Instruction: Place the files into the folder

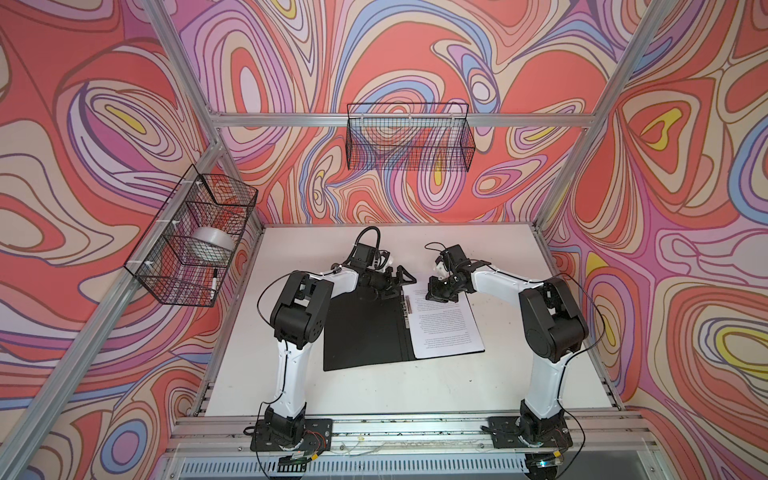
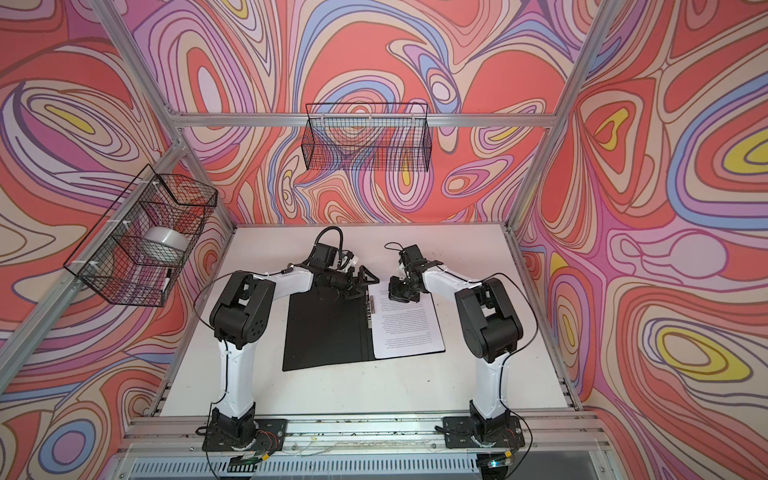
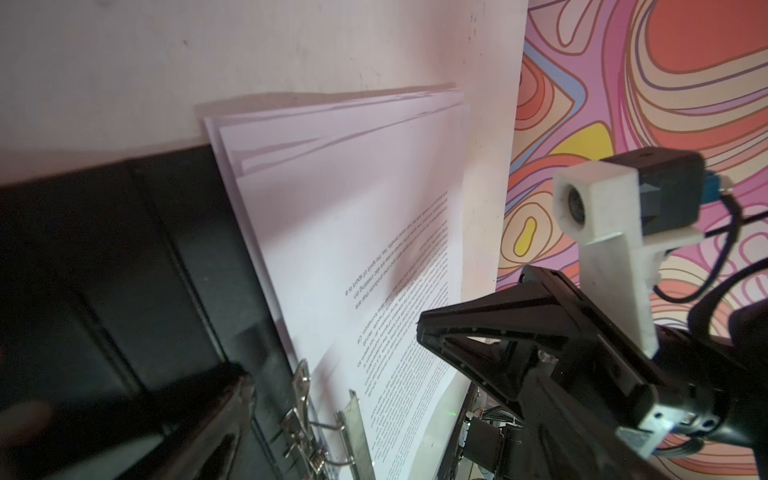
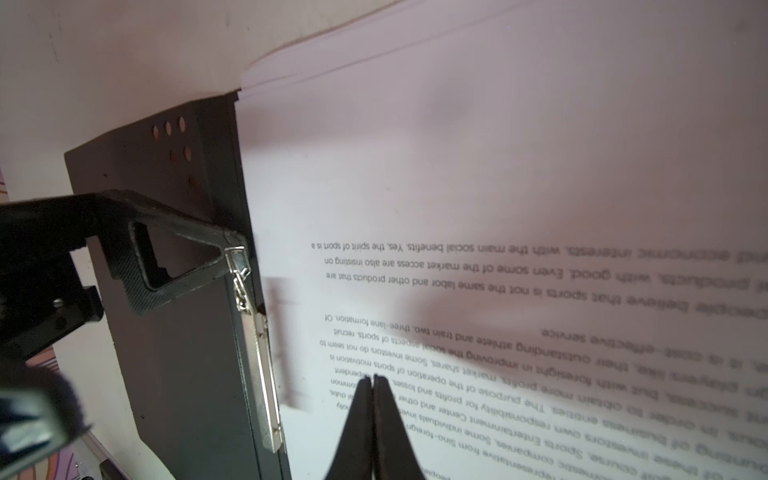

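files under right gripper, perhaps touching

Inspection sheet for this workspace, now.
Surface: white table, bare around the folder.
Job's things: folder open flat, black inside up; files stacked on its right half beside the metal clip.
Clutter: nothing seen.
Hands: left hand open at the clip's far end; right hand shut, tips on the files.
Cables: black cable loops above the left wrist, clear of the folder.
Surroundings: side wire basket holds a white bowl and marker; back wire basket looks empty.
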Controlling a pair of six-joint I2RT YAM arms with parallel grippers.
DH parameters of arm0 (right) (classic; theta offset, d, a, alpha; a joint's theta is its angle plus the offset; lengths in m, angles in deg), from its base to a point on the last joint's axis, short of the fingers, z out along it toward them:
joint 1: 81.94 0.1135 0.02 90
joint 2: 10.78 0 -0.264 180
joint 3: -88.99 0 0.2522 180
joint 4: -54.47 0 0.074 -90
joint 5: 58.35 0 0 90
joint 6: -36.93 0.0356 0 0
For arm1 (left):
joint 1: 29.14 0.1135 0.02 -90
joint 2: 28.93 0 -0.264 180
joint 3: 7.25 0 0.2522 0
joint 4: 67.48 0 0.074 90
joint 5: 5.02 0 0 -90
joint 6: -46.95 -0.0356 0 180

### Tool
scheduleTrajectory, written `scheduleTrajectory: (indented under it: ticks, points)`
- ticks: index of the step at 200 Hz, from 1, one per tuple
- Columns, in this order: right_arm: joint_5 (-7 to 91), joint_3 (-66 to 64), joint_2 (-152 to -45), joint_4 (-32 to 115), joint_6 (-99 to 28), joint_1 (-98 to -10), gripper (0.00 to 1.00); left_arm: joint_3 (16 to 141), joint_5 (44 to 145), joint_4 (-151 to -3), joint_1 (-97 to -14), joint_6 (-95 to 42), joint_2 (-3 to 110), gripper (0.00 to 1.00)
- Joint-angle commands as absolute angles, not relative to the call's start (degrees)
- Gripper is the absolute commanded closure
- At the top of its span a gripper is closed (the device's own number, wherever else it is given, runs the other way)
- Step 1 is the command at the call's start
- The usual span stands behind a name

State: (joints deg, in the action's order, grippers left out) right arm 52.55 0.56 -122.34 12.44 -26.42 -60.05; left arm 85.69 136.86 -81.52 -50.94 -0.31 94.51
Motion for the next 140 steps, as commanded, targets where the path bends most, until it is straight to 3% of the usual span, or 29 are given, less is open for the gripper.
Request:
scheduleTrajectory:
  ticks: [1,79,140]
  points:
    - [52.9,0.1,-122.5,11.4,-25.9,-59.8,1.0,85.3,139.8,-76.2,-50.9,3.1,95.8,0.0]
    - [52.9,-0.1,-122.4,11.2,-25.8,-59.9,1.0,80.7,143.9,-60.2,-50.9,14.2,94.8,0.0]
    - [53.4,-1.0,-122.9,10.9,-25.8,-59.9,1.0,77.6,143.5,-57.1,-50.9,16.5,92.4,0.0]
